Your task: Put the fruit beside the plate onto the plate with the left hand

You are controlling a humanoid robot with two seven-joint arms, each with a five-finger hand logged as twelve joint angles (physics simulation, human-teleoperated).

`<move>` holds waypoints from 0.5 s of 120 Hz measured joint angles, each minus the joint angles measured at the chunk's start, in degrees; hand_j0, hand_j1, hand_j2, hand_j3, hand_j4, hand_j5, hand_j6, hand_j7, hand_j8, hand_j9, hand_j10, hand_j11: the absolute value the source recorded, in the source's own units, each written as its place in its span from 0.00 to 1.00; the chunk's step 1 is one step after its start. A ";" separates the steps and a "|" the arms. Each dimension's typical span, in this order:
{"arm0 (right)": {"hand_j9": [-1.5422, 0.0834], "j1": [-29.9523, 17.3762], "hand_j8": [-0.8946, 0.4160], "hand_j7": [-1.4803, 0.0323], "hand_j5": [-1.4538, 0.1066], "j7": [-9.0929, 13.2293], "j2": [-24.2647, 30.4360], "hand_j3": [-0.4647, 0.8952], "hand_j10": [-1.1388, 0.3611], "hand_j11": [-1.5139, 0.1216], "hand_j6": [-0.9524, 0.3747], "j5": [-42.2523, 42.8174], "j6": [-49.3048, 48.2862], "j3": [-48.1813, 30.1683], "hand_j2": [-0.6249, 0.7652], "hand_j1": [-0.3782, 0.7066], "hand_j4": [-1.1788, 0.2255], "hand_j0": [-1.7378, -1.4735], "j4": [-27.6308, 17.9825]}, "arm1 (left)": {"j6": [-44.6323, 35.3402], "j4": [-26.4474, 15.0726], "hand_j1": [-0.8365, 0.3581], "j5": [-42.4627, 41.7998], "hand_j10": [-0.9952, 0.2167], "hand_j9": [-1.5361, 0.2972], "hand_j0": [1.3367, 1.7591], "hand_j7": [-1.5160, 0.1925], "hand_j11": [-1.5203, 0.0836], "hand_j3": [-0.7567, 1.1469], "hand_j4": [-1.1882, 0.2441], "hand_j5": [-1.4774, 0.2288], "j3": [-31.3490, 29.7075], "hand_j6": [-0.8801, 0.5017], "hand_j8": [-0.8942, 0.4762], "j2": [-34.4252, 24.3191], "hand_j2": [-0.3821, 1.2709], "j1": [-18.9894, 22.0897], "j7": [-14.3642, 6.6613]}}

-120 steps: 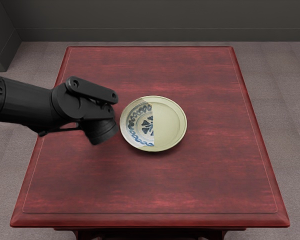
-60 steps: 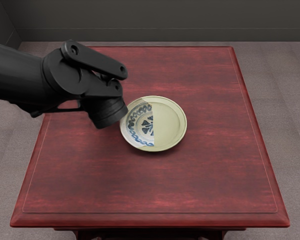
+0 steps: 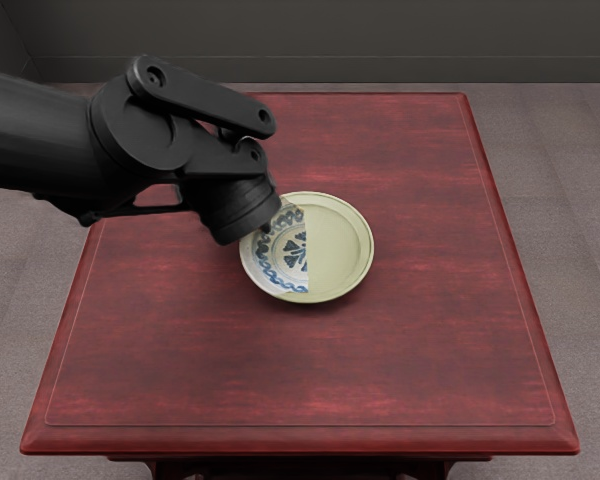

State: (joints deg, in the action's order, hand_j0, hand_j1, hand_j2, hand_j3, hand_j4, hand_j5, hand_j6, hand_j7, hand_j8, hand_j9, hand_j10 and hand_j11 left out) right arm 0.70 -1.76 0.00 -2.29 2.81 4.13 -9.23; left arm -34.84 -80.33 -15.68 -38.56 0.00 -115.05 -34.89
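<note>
Black and bulky, the left arm (image 3: 40, 140) comes in from the left edge and reaches over the dark red wooden table (image 3: 380, 350). The left hand (image 3: 242, 205) hangs above the far-left rim of the plate (image 3: 345, 240), covering that part of the rim. Seen from above, the hand is one dark mass, so I cannot tell whether it is wide, closed or holding something. The plate sits near the table's middle, cream on its right half and patterned in blue on its left. The fruit does not show anywhere on the table or the plate's visible face, so I cannot tell where it is.
</note>
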 joint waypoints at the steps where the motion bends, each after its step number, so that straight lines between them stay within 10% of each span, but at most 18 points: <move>1: 0.92 0.00 0.65 0.95 0.90 0.00 0.00 0.34 0.73 0.90 0.69 0.00 0.00 0.00 0.44 0.07 0.81 0.30 0.00 | 0.00 0.11 0.41 0.23 0.32 0.20 0.75 0.20 0.22 0.40 0.25 0.15 0.20 0.26 0.36 0.00 0.64 0.28 0.01; 46: 0.92 0.00 0.65 0.95 0.90 0.00 0.00 0.34 0.73 0.90 0.69 0.00 0.00 0.00 0.44 0.07 0.81 0.30 0.00 | -0.02 3.37 0.28 6.39 0.16 0.21 0.75 0.20 0.23 0.40 0.24 0.16 7.87 0.27 0.34 0.00 0.80 4.29 -0.05; 60: 0.92 0.00 0.65 0.95 0.90 0.00 0.00 0.34 0.73 0.90 0.69 0.00 0.00 0.00 0.44 0.07 0.81 0.30 0.00 | -0.10 3.87 0.40 6.99 0.27 0.33 0.75 0.33 0.37 0.40 0.35 0.30 9.01 0.30 0.35 0.00 0.63 4.92 -0.09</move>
State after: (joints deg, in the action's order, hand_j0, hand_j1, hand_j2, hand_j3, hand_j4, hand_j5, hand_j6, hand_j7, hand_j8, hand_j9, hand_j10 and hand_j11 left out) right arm 0.70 -1.76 0.00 -2.28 2.81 4.13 -9.23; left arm -34.95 -76.45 -8.70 -29.55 0.00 -110.13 -34.98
